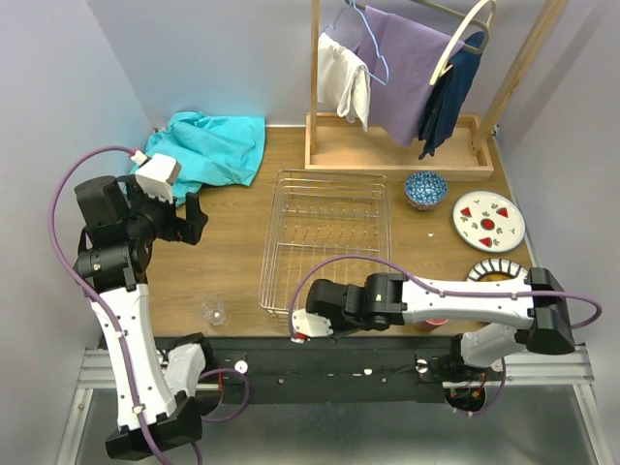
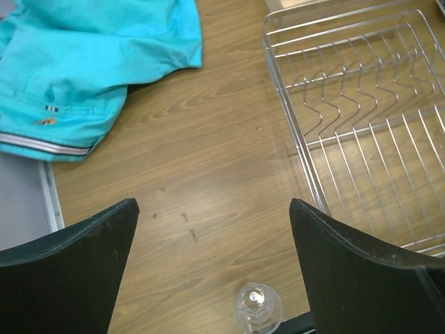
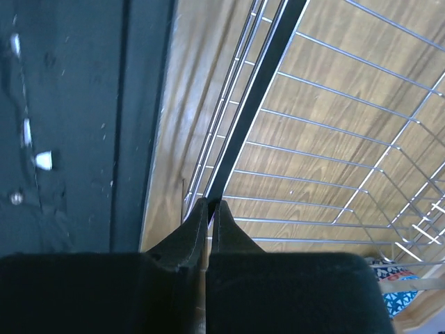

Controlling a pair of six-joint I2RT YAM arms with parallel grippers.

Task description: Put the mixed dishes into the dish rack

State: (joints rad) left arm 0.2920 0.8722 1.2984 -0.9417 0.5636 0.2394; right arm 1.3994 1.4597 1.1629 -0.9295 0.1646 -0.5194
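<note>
The silver wire dish rack [image 1: 329, 232] stands mid-table with nothing in it; it also shows in the left wrist view [image 2: 361, 118]. My right gripper [image 1: 308, 325] is at its near rim, right of the middle. In the right wrist view my right gripper [image 3: 210, 202] is shut, with the near rim wire of the rack [image 3: 229, 160] between the fingertips. My left gripper [image 1: 194, 218] is open and empty above the bare wood, left of the rack; it is open in its wrist view too [image 2: 212, 205]. A small clear glass [image 1: 214, 312] [image 2: 259, 309] stands near the front edge. A blue-patterned bowl [image 1: 425, 189], a white fruit-motif plate [image 1: 487, 220] and a striped-rim plate [image 1: 494, 269] lie right of the rack.
A teal garment [image 1: 213, 145] [image 2: 90, 62] lies at the back left. A wooden clothes rack [image 1: 397, 145] with hanging clothes stands at the back. The right arm [image 1: 455, 302] lies across the front right, over something reddish.
</note>
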